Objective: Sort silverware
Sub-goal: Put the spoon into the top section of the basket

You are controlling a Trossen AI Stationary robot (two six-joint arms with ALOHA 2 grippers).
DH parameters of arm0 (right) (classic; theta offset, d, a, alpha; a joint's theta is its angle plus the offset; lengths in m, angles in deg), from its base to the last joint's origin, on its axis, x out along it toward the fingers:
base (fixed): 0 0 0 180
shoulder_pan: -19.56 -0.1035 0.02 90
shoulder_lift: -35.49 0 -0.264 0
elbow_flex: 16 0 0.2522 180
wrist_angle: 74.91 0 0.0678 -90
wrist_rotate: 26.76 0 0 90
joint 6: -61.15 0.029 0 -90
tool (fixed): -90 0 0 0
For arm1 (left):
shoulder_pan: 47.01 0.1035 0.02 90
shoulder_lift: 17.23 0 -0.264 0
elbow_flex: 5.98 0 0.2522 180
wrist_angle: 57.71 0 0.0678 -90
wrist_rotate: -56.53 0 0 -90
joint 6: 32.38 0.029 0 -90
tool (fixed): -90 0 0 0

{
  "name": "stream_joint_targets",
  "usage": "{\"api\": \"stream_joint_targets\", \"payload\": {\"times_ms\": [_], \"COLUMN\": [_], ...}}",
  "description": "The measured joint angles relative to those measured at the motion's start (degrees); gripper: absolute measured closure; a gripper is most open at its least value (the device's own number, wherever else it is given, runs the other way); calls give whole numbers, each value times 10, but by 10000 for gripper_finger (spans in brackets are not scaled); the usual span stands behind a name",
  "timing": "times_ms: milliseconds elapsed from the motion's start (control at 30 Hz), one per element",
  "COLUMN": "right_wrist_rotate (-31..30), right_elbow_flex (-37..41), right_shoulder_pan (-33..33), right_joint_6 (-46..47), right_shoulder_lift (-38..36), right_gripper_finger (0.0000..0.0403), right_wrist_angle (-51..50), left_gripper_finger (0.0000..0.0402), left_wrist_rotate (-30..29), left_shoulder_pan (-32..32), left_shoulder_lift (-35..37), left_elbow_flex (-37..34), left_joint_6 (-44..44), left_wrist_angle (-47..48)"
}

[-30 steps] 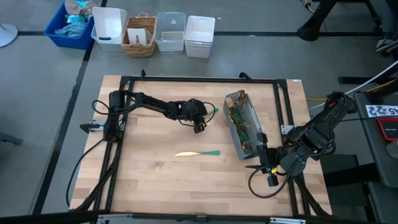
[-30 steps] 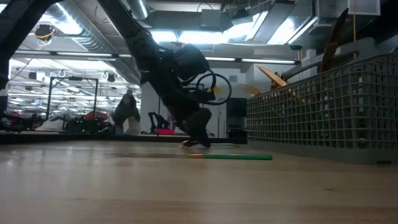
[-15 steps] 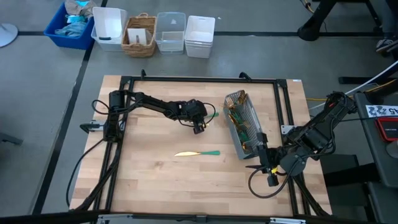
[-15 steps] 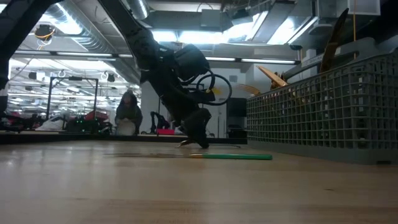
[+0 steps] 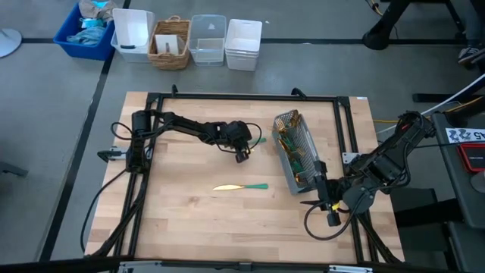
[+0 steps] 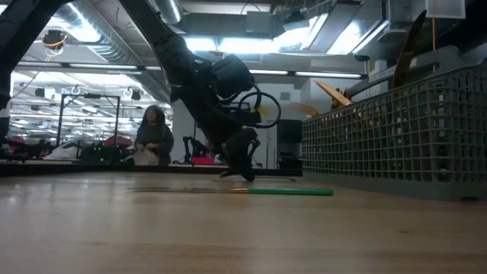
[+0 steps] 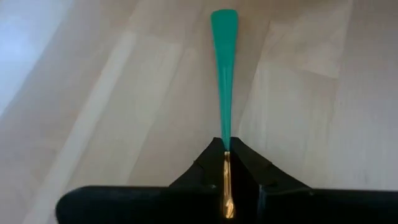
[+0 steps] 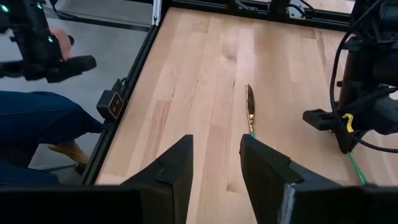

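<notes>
One teal-handled utensil (image 7: 224,74) is pinched in the left gripper (image 7: 227,180), handle pointing forward.

The wooden table (image 5: 189,220) carries a knife (image 5: 241,186) between the two grippers and a mesh caddy (image 5: 294,152) beside the right gripper (image 5: 320,203).

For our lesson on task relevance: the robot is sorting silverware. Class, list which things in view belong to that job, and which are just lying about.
Belonging to the job:
- teal-handled piece clamped in the left gripper
- gold knife lying on the table
- silverware standing in the mesh caddy

Just lying about:
- blue bin
- wicker basket
- white tubs on the floor
</notes>
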Motion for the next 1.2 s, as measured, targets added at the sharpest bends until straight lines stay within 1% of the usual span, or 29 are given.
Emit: {"api": "stream_joint_targets", "payload": {"times_ms": [167,400,500,633,733,800,867,1000,1067,1100,1133,1200], "right_wrist_rotate": [0,0,1,0,0,-2,-6,-22,-30,-33,-35,-35], "right_elbow_flex": [0,0,0,0,0,0,0,0,0,0,0,0], "right_shoulder_pan": [0,0,0,0,0,0,0,0,0,0,0,0], "right_joint_6": [0,1,1,1,0,0,-1,-1,-1,-1,-1,-1], "right_shoulder_lift": [-3,-9,-12,-17,-20,-23,-25,-29,-33,-34,-36,-40], "right_gripper_finger": [271,271,271,271,271,271,271,271,271,271,271,271], "right_wrist_angle": [-3,-4,-11,-17,-17,-19,-21,-27,-30,-29,-28,-29], "left_gripper_finger": [396,397,396,398,396,397,398,396,396,397,398,397], "left_wrist_rotate": [36,47,47,46,39,19,-24,-161,-229,-253,-269,-278], "left_shoulder_pan": [-2,-6,-7,-10,-18,-27,-37,-59,-67,-71,-74,-75], "left_shoulder_lift": [18,47,68,105,149,177,204,249,251,251,247,237], "left_elbow_flex": [2,3,3,3,4,4,4,15,31,40,48,64], "left_joint_6": [-23,-24,-21,-17,11,35,67,161,218,251,287,374], "left_wrist_angle": [8,5,27,86,120,138,150,142,123,112,95,37]}}
